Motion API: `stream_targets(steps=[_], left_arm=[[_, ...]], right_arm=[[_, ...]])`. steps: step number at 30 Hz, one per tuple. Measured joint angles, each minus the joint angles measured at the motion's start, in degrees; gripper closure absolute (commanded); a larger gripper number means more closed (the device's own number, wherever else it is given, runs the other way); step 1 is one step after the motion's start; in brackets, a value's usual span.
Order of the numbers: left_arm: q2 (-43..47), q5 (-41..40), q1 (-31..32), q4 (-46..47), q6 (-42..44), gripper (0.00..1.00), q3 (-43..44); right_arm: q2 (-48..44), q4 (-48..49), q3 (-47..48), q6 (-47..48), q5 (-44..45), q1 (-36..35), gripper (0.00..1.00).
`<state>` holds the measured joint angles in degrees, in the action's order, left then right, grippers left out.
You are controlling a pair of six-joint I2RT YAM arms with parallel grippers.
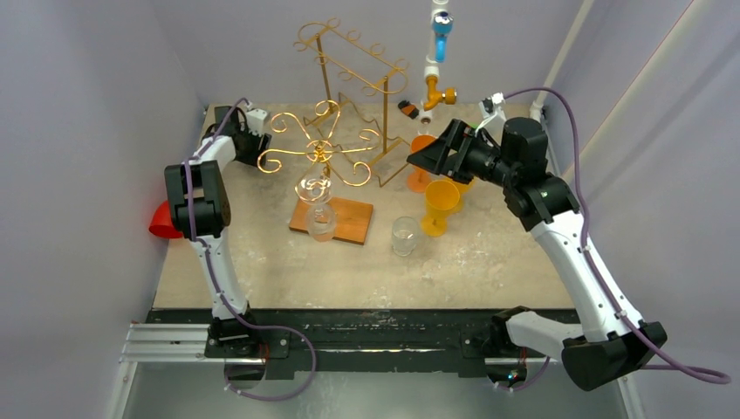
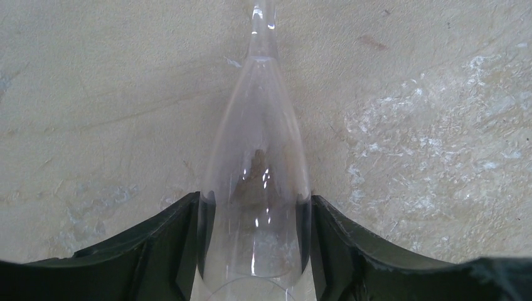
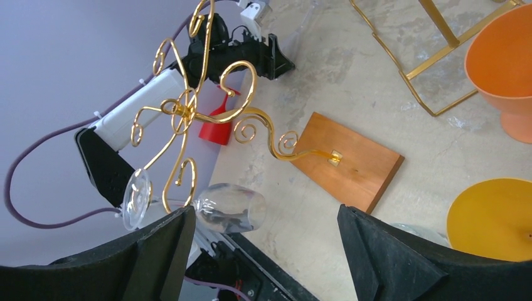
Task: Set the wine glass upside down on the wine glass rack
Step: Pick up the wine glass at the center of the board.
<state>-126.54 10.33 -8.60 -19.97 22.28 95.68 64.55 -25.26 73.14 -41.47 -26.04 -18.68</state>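
Note:
My left gripper is shut on the bowl of a clear wine glass, whose stem points away from me over the table. In the top view this gripper is at the back left, beside the gold scroll rack on its wooden base. Another clear glass hangs upside down on the rack; it also shows in the right wrist view. My right gripper is open and empty, right of the rack, its jaws wide apart.
An orange goblet, a yellow goblet and a clear tumbler stand right of the rack. A second gold rack and a blue and orange tap are at the back. A red glass is at the left edge.

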Motion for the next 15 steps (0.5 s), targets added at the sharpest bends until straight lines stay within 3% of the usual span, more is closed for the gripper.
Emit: stream_targets(steps=[6, 10, 15], left_arm=[[0.57, -0.13, -0.04, 0.66, 0.04, 0.79, -0.98], [2.38, 2.43, -1.05, -1.84, -0.85, 0.99, -1.86], [8.48, 12.15, -6.19, -5.44, -5.25, 1.0, -1.84]], right_arm=[[0.35, -0.96, 2.03, 0.63, 0.0, 0.0, 0.06], [1.42, -1.38, 5.14, 1.49, 0.0, 0.0, 0.05], [2.12, -1.42, 7.61, 2.1, -0.04, 0.0, 0.01]])
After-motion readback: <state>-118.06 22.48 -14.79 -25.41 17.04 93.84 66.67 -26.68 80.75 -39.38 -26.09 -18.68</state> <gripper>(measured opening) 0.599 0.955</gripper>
